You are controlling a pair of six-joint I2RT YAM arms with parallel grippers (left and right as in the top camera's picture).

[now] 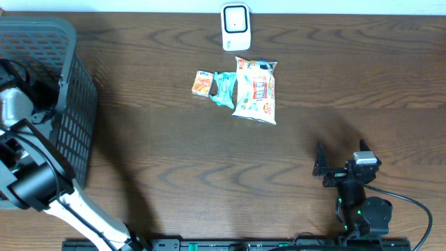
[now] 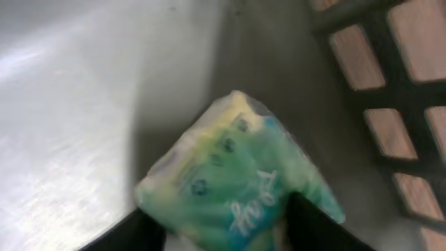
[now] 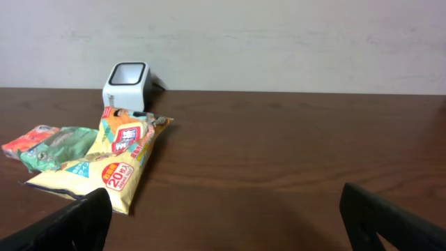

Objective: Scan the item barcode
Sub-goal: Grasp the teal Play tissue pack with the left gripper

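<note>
Basket: grey plastic lattice basket (image 1: 70,84) takes in the left arm's end; the overhead view hides its floor.
Left gripper (image 2: 224,209): only its wrist view shows a soft green-and-yellow packet (image 2: 237,160) between the dark fingers (image 2: 139,233); too blurred to tell whether it is clamped.
Right gripper (image 3: 224,199): jaws wide, nothing between.
Scanner: white boxy barcode scanner (image 3: 127,82) ahead-left of the right gripper, beyond a yellow snack bag (image 3: 115,157), teal pouch (image 3: 59,145) and orange packet (image 3: 28,139).

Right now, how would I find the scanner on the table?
Look at the far edge of the brown table, in the middle. Just behind the big yellow snack bag stands the scanner. It is the only white box with a dark window.
</note>
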